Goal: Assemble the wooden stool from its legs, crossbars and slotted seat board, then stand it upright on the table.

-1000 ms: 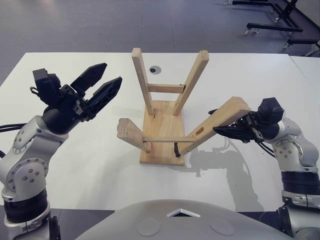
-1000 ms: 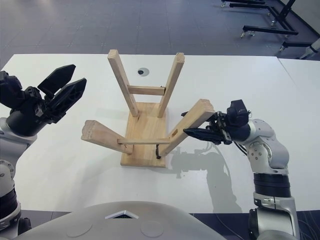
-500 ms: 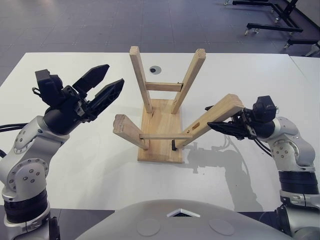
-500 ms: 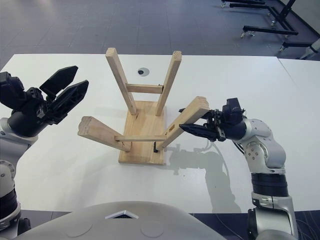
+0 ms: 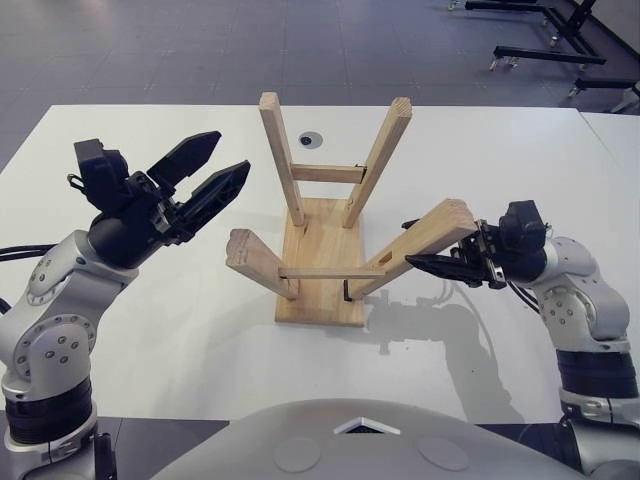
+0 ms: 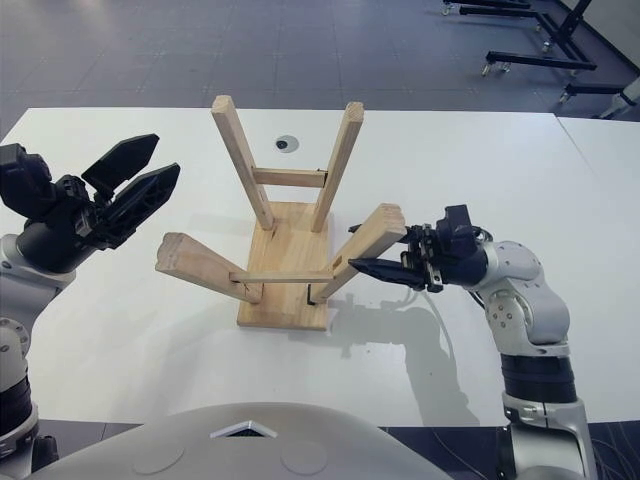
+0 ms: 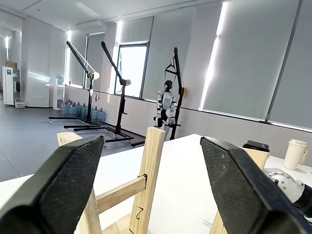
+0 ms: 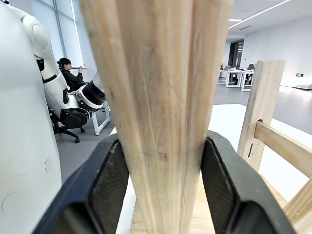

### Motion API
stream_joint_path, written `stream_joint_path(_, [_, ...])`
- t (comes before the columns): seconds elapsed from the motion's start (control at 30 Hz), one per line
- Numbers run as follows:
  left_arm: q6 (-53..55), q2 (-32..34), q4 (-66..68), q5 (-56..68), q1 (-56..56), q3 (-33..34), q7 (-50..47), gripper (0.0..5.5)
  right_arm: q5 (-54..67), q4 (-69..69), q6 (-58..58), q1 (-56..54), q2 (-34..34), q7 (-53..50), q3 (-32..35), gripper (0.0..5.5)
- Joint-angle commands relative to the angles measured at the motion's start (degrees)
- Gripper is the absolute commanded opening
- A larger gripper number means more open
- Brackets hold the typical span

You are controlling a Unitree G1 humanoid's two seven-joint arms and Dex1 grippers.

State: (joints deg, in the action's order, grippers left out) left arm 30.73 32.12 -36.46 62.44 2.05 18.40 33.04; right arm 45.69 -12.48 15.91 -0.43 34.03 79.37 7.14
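The slotted seat board [image 5: 322, 300] lies flat on the white table [image 5: 150, 330]. At its far end two legs [image 5: 283, 160] stand upright, joined by a crossbar [image 5: 328, 173]. A second pair of legs with its crossbar [image 5: 325, 272] leans over the board's near end. My right gripper [image 5: 412, 243] is shut on the right leg [image 5: 440, 222] of that pair, and in the right wrist view the leg [image 8: 161, 122] sits between the pads [image 8: 109, 190]. My left gripper [image 5: 230, 150] hangs open above the table, left of the stool, holding nothing.
A dark socket gap shows at the foot of the gripped leg. A round grey grommet [image 5: 310, 140] sits in the table behind the stool. Black stands [image 5: 545, 45] are on the floor far right.
My right gripper has shifted slightly left with the leg. The seat board slid a little left. The left gripper has barely moved.
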Motion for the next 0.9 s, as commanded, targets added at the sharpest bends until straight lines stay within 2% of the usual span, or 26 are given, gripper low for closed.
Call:
stream_joint_path(0.03, [0.4, 1.0, 0.4, -0.2, 0.0, 0.2, -0.1, 3.60, 0.5, -2.5, 0.0, 3.4, -0.1, 0.2, 0.0, 2.04])
stream_joint_path(0.17, [0.4, 0.9, 0.7, -0.3, 0.1, 0.0, 0.0, 3.60, 0.1, -2.7, -1.1, 4.3, -0.2, 0.3, -0.6, 2.04])
stream_joint_path(0.47, [0.2, 0.6, 0.7, -0.6, 0.4, -0.1, -0.1, 3.60, -4.7, -2.1, -12.3, 7.2, -2.6, 1.7, -1.5, 2.04])
stream_joint_path(0.9, [-0.2, 0.2, 1.3, -1.8, -0.3, -0.9, 0.3, 3.60, -3.9, 0.6, -9.7, 3.6, -0.6, 0.9, -2.9, 2.04])
